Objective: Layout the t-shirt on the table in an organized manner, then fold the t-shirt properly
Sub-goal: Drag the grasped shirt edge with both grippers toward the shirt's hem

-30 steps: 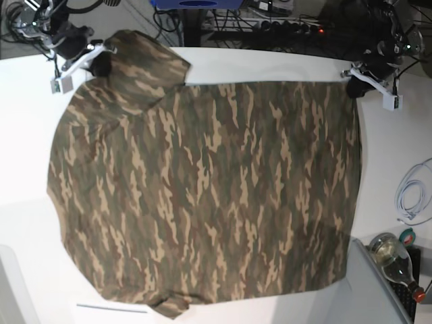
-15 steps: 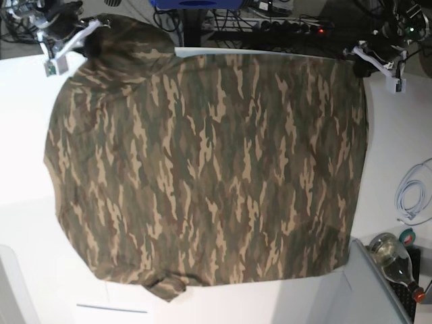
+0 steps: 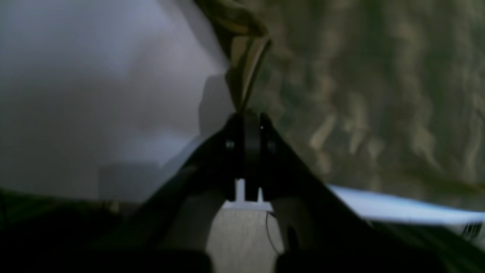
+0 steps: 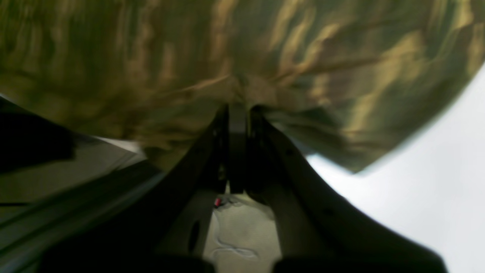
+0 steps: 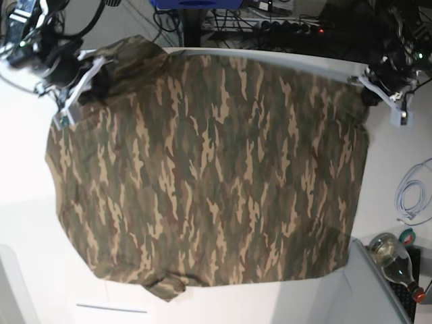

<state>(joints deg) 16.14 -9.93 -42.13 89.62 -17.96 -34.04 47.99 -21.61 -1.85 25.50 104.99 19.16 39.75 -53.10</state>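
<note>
Layout stage. The shirt (image 5: pixel 209 175) lies spread across the table (image 5: pixel 27 223), mostly flat; one sleeve at the near edge is bunched. I have my left hand (image 5: pixel 370 94) clenched on one far corner and my right hand (image 5: pixel 91 81) clenched on the other. No fold is made; smoothing and all folding remain. No containers hold anything I can see.
</note>
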